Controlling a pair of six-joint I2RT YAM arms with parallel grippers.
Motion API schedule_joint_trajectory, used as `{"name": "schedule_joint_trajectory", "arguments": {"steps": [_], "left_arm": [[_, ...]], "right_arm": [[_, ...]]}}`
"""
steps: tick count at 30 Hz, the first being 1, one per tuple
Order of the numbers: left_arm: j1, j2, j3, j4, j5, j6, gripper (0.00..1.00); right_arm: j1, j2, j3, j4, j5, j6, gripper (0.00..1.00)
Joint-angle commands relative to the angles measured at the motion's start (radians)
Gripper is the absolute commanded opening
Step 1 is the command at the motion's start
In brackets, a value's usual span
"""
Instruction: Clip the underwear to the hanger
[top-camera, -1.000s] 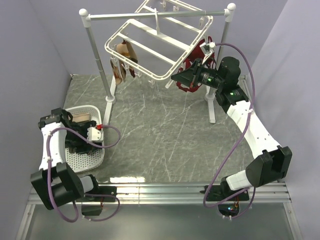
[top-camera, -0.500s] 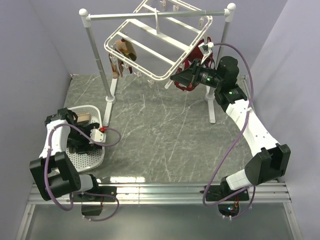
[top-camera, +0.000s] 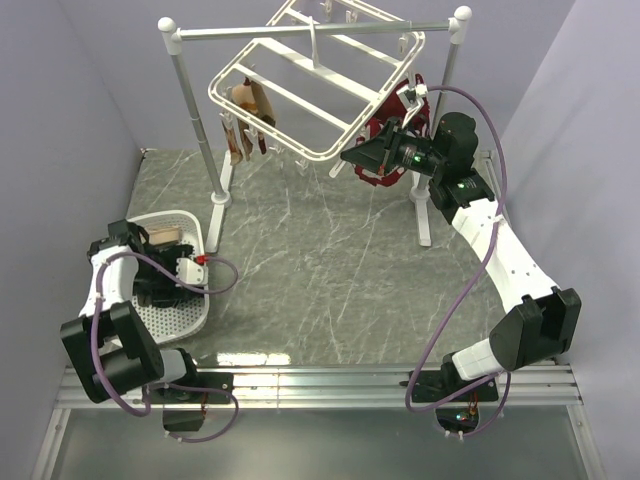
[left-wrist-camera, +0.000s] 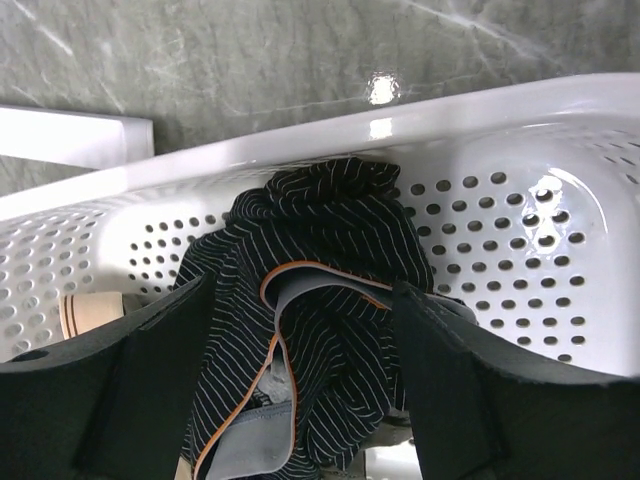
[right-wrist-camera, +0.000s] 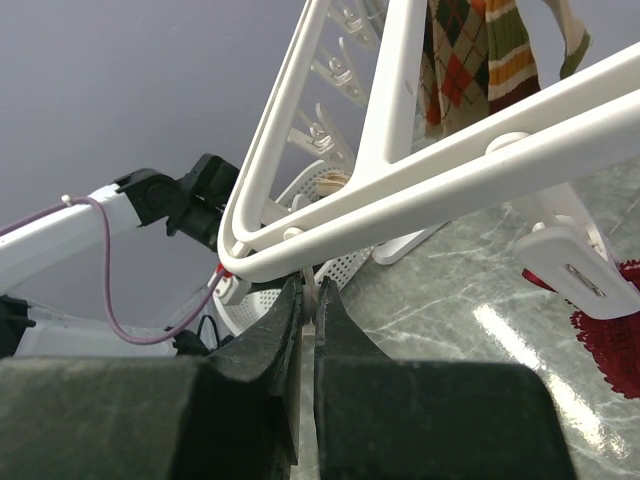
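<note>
While the black pinstriped underwear (left-wrist-camera: 330, 240) lies bunched in the white perforated basket (left-wrist-camera: 480, 110), the left gripper (left-wrist-camera: 300, 300) straddles it, fingers spread wide. The right gripper (right-wrist-camera: 308, 300) pinches a clip (right-wrist-camera: 309, 283) at a corner of the hanger (right-wrist-camera: 420, 200).

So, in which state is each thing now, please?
underwear: crumpled in the basket, unclipped
hanger: hanging, tilted
left gripper: open, astride the underwear
right gripper: shut on a clip under the hanger
argyle garment: hanging from the hanger
</note>
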Motion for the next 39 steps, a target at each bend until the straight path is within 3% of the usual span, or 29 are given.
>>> {"name": "schedule_joint_trajectory", "arguments": {"steps": [1, 9, 14, 27, 31, 35, 39], "left_arm": [[0.018, -0.002, 0.044, -0.055, 0.056, 0.619, 0.77], [0.082, -0.013, 0.092, -0.130, 0.041, 0.619, 0.77], [0.100, -0.031, 0.063, -0.069, 0.077, 0.622, 0.76], [-0.030, 0.030, -0.031, 0.115, 0.098, 0.621, 0.74], [-0.031, 0.073, 0.001, 0.089, 0.061, 0.621, 0.70], [-0.031, 0.081, 0.026, 0.027, 0.020, 0.619, 0.58], [-0.022, 0.079, 0.046, -0.029, -0.033, 0.618, 0.59]], "right_arm": [[-0.003, 0.007, 0.040, -0.011, -0.011, 0.005, 0.00], [-0.001, 0.013, 0.042, -0.012, -0.012, 0.006, 0.00], [-0.001, 0.021, 0.040, 0.004, -0.014, 0.022, 0.00], [-0.001, 0.019, 0.046, -0.014, -0.007, 0.014, 0.00], [-0.001, 0.024, 0.046, -0.014, -0.007, 0.014, 0.00], [-0.001, 0.029, 0.046, -0.008, -0.007, 0.020, 0.00], [-0.003, 0.029, 0.048, -0.011, -0.009, 0.020, 0.00]]}}
